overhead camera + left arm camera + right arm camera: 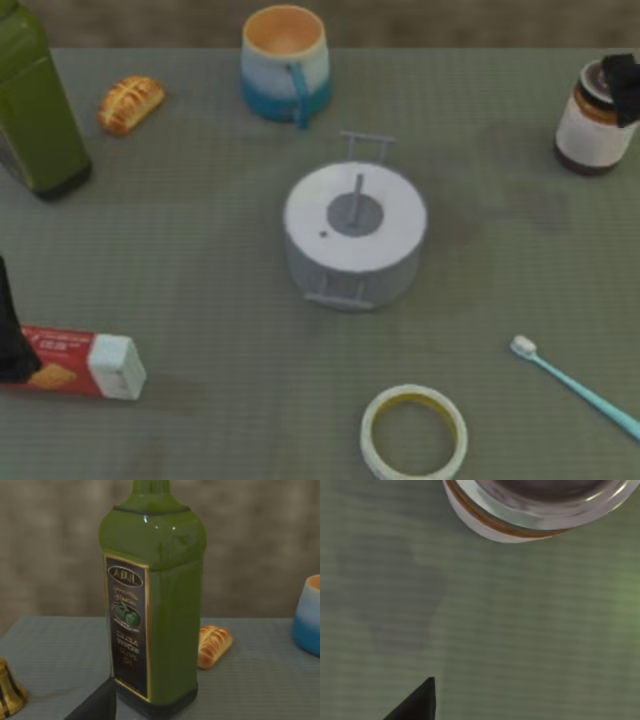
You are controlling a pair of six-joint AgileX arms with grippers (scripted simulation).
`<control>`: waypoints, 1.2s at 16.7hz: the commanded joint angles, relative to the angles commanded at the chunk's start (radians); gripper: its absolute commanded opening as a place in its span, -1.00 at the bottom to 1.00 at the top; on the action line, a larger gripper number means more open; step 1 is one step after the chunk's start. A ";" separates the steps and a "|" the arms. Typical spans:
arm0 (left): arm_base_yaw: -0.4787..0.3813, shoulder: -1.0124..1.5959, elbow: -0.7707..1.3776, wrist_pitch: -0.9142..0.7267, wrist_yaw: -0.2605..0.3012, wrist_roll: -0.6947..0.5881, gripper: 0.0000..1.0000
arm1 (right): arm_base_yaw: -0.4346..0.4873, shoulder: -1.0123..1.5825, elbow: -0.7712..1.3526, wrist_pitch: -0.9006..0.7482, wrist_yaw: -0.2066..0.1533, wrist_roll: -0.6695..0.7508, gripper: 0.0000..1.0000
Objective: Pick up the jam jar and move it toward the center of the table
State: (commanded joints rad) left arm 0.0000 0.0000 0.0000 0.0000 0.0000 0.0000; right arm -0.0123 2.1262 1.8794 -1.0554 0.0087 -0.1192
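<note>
The jam jar (590, 122) stands at the far right of the table (200, 260), toward the back, with a white label, an amber band and a dark base. My right gripper (622, 85) hovers just over its black lid, open and holding nothing. In the right wrist view the jar's glass rim (520, 515) is apart from the one dark fingertip (422, 700) that shows; the other finger is out of frame. My left gripper (8, 340) is parked at the left edge over a red box, open, with one fingertip (100, 705) showing.
A white round pot with a lid and side handles fills the table's centre. A blue-and-white mug (285, 65), a bread roll (130, 103) and a tall green bottle (35, 110) stand at the back. In front lie a red biscuit box (90, 362), a tape roll (414, 432) and a toothbrush (580, 385).
</note>
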 joint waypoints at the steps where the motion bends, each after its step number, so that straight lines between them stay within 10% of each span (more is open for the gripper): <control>1: 0.000 0.000 0.000 0.000 0.000 0.000 1.00 | 0.002 0.066 0.079 -0.023 -0.006 -0.006 1.00; 9: 0.000 0.000 0.000 0.000 0.000 0.000 1.00 | 0.014 0.378 0.508 -0.106 -0.051 -0.043 1.00; 20: 0.000 0.000 0.000 0.000 0.000 0.000 1.00 | 0.018 0.448 0.504 -0.028 -0.051 -0.042 1.00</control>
State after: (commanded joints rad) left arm 0.0000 0.0000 0.0000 0.0000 0.0000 0.0000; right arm 0.0058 2.5745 2.3830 -1.0830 -0.0426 -0.1609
